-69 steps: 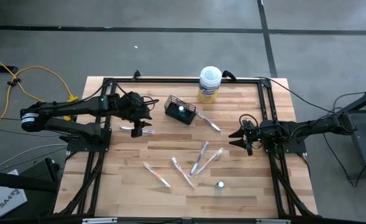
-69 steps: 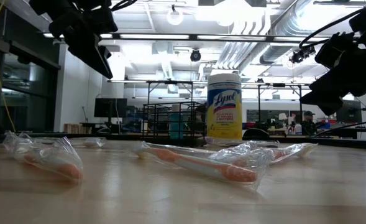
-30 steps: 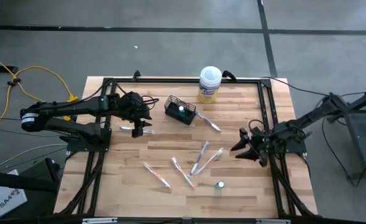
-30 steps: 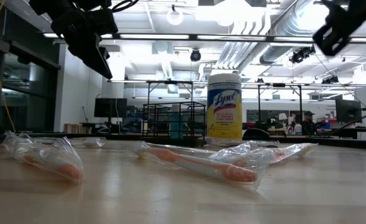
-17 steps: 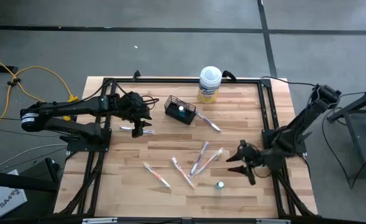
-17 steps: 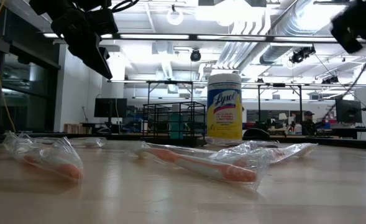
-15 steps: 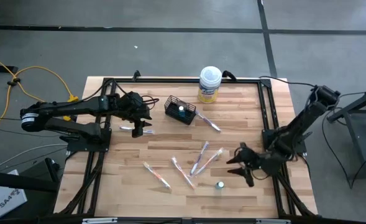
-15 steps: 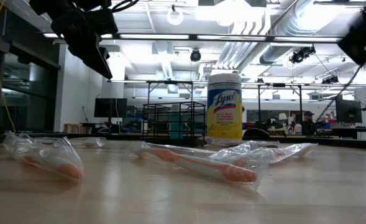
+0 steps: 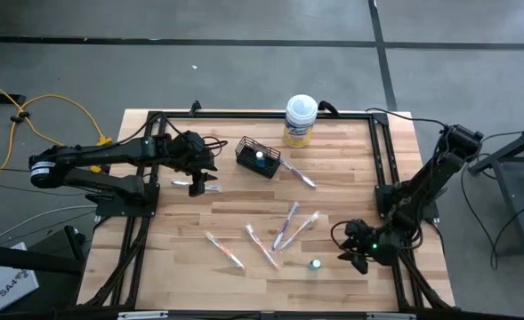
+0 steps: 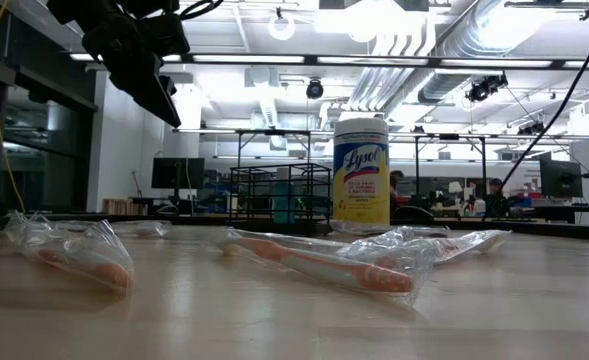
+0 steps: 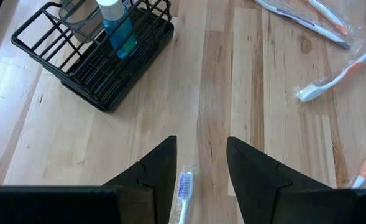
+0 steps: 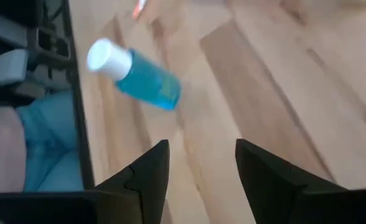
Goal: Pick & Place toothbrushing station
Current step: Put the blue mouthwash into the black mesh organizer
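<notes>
My right gripper (image 9: 354,255), fingers (image 12: 144,177) spread and empty, hangs low at the near right of the desk (image 9: 333,169), just beside a small blue bottle (image 9: 316,264) standing upright. Wrapped toothbrushes (image 9: 284,225) lie scattered mid-desk. Farther back, my left gripper (image 9: 197,184) hovers with fingers parted and empty over 1 toothbrush (image 11: 183,193), near the black wire basket (image 9: 257,158) holding a second blue bottle (image 11: 116,26).

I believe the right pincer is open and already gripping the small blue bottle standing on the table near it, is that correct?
Not quite. The right pincer is open, but it grips nothing: the small blue bottle stands on the table ahead of the fingers, clear of them, as the right wrist view shows. The high view also has the bottle apart from that pincer.
</notes>
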{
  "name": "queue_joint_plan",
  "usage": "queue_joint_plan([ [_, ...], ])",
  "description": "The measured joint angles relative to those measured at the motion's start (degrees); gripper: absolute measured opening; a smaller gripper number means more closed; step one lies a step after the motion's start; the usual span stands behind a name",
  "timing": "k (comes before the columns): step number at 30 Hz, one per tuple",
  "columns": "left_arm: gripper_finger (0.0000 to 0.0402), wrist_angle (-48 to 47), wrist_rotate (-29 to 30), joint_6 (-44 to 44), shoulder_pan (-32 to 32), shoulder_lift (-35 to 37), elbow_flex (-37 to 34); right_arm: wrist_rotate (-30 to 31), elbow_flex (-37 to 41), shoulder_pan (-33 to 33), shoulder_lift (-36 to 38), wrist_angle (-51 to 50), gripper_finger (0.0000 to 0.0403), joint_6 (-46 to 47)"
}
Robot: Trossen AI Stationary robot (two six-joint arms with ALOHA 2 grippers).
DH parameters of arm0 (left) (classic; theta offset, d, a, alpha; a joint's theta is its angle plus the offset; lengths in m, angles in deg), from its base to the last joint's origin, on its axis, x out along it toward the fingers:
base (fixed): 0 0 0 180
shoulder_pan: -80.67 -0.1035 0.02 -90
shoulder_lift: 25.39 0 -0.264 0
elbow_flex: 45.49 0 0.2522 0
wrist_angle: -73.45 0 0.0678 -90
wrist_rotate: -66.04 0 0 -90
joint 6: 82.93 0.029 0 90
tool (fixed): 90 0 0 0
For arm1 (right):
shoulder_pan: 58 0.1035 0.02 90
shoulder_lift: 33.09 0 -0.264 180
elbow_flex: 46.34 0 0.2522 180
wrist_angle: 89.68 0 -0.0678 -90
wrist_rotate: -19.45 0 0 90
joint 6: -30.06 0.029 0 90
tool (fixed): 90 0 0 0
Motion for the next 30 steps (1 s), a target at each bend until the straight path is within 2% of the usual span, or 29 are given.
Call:
queue_joint_plan([
  [5, 0.0136, 0.0, 0.0, 0.0, 0.0, 0.0, 0.0, 4.0, 0.0, -0.2, 0.0, 1.7, 0.0176, 0.2],
  [15, 0.0136, 0.0, 0.0, 0.0, 0.0, 0.0, 0.0, 5.0, 0.0, -0.2, 0.0, 4.3, 0.0176, -2.9],
  [19, 0.0136, 1.3, 1.2, -3.0, 0.0, 0.0, 0.0, 9.1, 0.0, 0.1, 0.0, 9.9, 0.0176, -12.8],
  [22, 0.0136, 5.4, 3.2, -10.0, 0.0, -0.5, 0.1, 14.5, 0.0, 0.7, 0.2, 16.6, 0.0176, -24.3],
  [26, 0.0136, 9.9, 3.3, -12.9, -0.2, -0.5, 0.1, 21.7, 0.0, 1.5, 0.2, 24.6, 0.0176, -39.0],
  [30, 0.0136, 13.8, 3.3, -11.8, -0.2, -0.5, 0.1, 28.5, 0.0, 1.2, 0.2, 26.7, 0.0176, -44.1],
])
